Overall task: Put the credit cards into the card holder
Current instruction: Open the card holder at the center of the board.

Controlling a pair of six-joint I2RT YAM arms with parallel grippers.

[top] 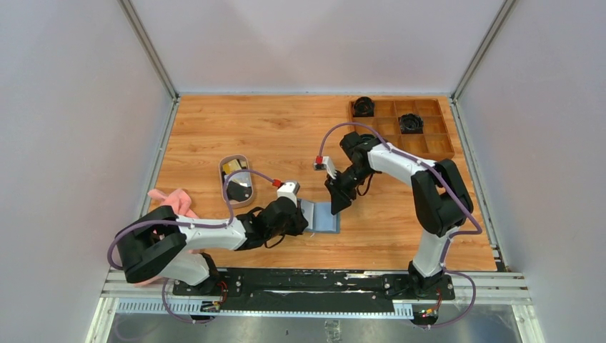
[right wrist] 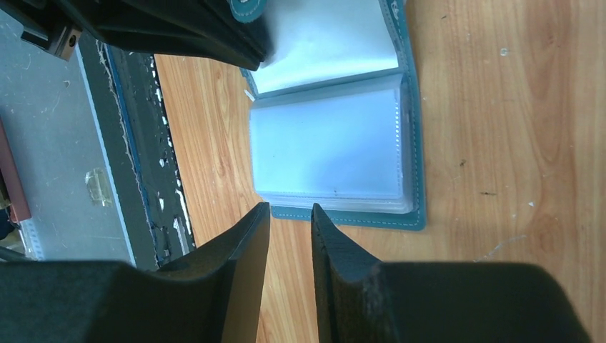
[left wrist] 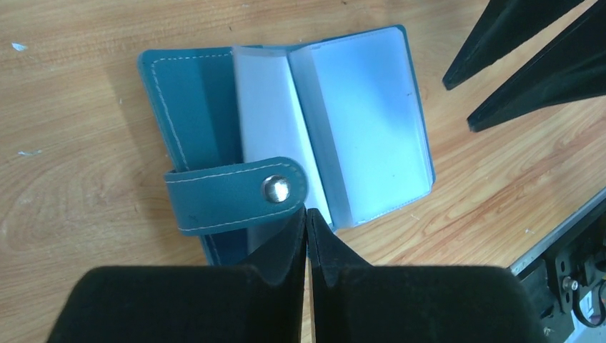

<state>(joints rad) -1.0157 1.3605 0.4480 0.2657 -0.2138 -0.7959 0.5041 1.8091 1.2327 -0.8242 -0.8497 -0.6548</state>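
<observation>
Your left gripper (left wrist: 307, 216) was clenched, fingers pressed tight together, tips right at the near edge of the card holder (left wrist: 357, 121), just beside its snap strap (left wrist: 229, 199). Whether you'd nipped a clear sleeve between them, I couldn't tell. Your right gripper (right wrist: 289, 209) stood slightly parted, a narrow gap with only wood showing through it, nothing held. It was close by the holder's right side, and I couldn't make out whether it touched.

And there the card holder lay, spread open and flat on the table (top: 286, 128) between your two grippers, teal cover down, its clear pockets fanned upward and showing only pale frosted plastic.

Out on your left, the oval white dish (top: 221, 179) held the credit cards (top: 230, 167), a yellowish one showing at the far end and something dark in the near half. A pink cloth (top: 171, 199) lay bunched near the table's left edge, beside your left arm.

At the far right corner sat the wooden compartment tray (top: 429, 146) with two black round objects. One (top: 363, 107) was in its far-left corner compartment and the other (top: 410, 123) in a compartment nearer the middle. Both were too small to identify.

The surface was warm wood grain, pale plain walls closed it in on three sides, and a metal rail (top: 314, 293) ran along the near edge under your arms' bases
</observation>
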